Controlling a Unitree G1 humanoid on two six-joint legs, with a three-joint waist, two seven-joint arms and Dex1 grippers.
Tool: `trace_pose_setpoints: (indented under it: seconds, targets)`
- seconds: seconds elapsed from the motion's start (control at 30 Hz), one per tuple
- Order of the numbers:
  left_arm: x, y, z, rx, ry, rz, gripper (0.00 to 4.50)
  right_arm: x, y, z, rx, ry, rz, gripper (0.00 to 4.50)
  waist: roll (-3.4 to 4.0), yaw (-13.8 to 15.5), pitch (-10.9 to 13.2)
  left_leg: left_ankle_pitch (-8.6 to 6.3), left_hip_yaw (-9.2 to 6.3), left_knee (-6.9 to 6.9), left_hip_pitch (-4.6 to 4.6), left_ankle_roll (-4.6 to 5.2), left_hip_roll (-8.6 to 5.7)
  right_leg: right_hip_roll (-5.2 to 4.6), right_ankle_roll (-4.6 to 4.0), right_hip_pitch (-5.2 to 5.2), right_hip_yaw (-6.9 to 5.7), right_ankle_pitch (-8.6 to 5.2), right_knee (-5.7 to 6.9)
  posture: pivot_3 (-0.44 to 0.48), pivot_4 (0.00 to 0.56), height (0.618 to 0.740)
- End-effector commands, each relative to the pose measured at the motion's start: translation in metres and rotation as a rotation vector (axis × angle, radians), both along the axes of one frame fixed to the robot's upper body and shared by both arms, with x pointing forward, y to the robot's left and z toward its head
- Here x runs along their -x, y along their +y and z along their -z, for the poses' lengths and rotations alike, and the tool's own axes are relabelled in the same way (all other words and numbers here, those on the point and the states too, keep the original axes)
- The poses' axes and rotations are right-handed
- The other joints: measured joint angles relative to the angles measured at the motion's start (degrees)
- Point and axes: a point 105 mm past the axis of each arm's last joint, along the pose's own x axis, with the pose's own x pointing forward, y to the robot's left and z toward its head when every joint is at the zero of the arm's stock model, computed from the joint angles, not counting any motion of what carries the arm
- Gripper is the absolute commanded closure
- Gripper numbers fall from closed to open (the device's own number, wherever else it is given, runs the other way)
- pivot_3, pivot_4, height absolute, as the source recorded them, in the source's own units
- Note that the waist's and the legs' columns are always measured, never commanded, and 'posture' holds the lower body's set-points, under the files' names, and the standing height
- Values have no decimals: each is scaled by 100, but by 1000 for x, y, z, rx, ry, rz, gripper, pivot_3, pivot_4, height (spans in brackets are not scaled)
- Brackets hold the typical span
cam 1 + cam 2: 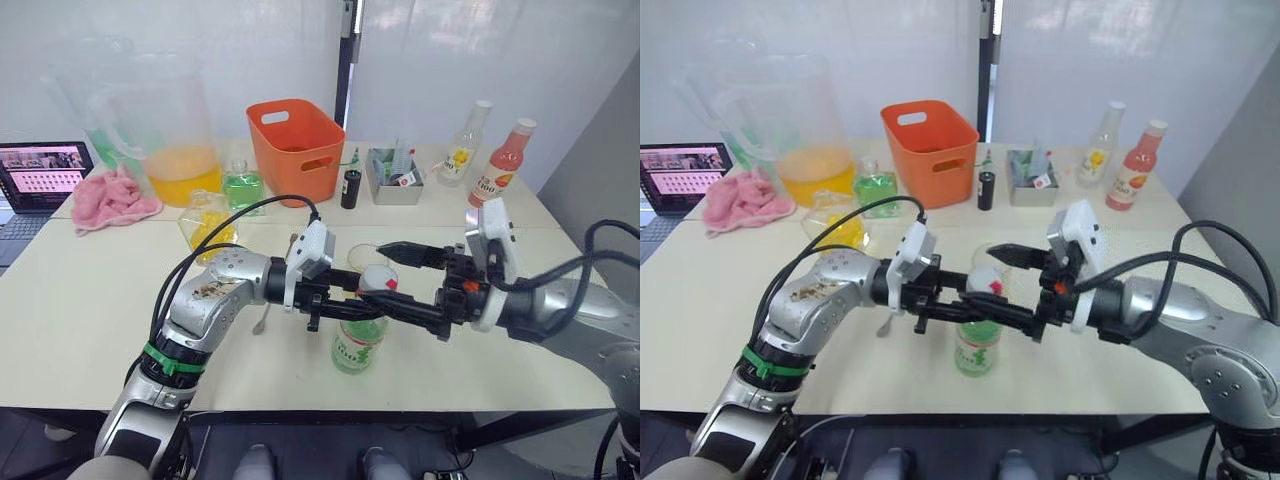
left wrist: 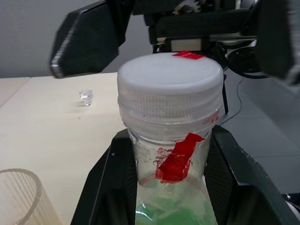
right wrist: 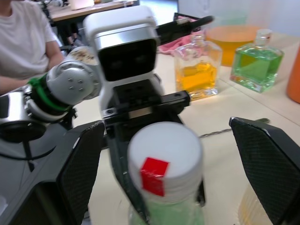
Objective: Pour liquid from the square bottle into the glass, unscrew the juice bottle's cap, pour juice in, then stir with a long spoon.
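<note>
Your left gripper (image 1: 352, 300) is clamping the juice bottle (image 1: 358, 345) near the table's (image 1: 80, 310) front edge; your right gripper (image 3: 164, 154) is spreading wide around its cap (image 2: 169, 82).

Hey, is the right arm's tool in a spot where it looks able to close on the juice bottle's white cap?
Probably yes. The right tool is open with a finger on either side of the white cap, and nothing sits between them. The left tool clamps the juice bottle lower, at the neck, leaving the cap free.

White room, pale table.
A cream table (image 1: 80, 300) stands before white wall panels (image 1: 450, 60) split by a dark post (image 1: 345, 60); light is even.
</note>
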Motion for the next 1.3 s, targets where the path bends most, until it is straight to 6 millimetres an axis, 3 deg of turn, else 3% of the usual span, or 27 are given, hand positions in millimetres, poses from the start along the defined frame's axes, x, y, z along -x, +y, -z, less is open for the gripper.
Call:
trace_pose_setpoints:
  seconds: [0.03, 0.3, 0.63, 0.77, 0.93, 1.17, 1.23, 1.3]
  targets:
    - [3, 2, -3, -4, -32, -9, 3095, 0, 1, -6, -9, -25, 32, 253, 0, 0, 0, 0, 0, 0, -1, 0, 0, 0, 0, 0, 0, 0, 0, 0, 150, 738]
    - [4, 4, -2, -6, -32, -21, 3097, 2, 6, -2, 58, -29, -8, 2801, 1, -8, -1, 0, 0, 1, 1, 0, 2, 3, -1, 0, 0, 1, 1, 0, 150, 738]
    - [4, 17, -4, -35, -53, -54, 3099, 6, 10, 2, 168, -31, -354, 2813, 1, -48, -1, 0, 0, 0, 2, 1, 3, 4, -1, -3, 0, 1, 3, 0, 150, 738]
    - [7, 22, -3, -47, -54, -58, 3100, -8, 7, 7, 237, -89, -546, 2813, 1, -93, -1, 0, 0, -1, 3, 1, 5, 7, -1, -5, 0, 0, 4, 0, 150, 738]
    - [11, 32, -2, -65, -43, -87, 3100, -32, 16, -1, 285, -172, -764, 2813, 2, -228, 0, 0, -1, -6, 9, 1, 9, 14, 2, -8, 0, 1, 14, 0, 150, 738]
    - [12, 33, 1, -56, -31, -122, 3100, -46, 22, -11, 316, -146, -803, 2813, 3, -228, 0, 0, -11, -11, 11, 1, 12, 19, 24, -11, -2, 14, 25, 0, 150, 738]
    - [12, 33, 1, -52, -29, -127, 3101, -46, 20, -16, 305, -131, -799, 1771, 3, -224, 0, 0, -10, -11, 13, 0, 11, 19, 20, -11, -2, 13, 28, 0, 150, 738]
    - [12, 33, 2, -50, -28, -129, 3101, -44, 16, -21, 292, -132, -794, 1083, 3, -199, 0, 0, -10, -10, 13, 0, 11, 19, 10, -12, -2, 8, 28, 0, 150, 738]
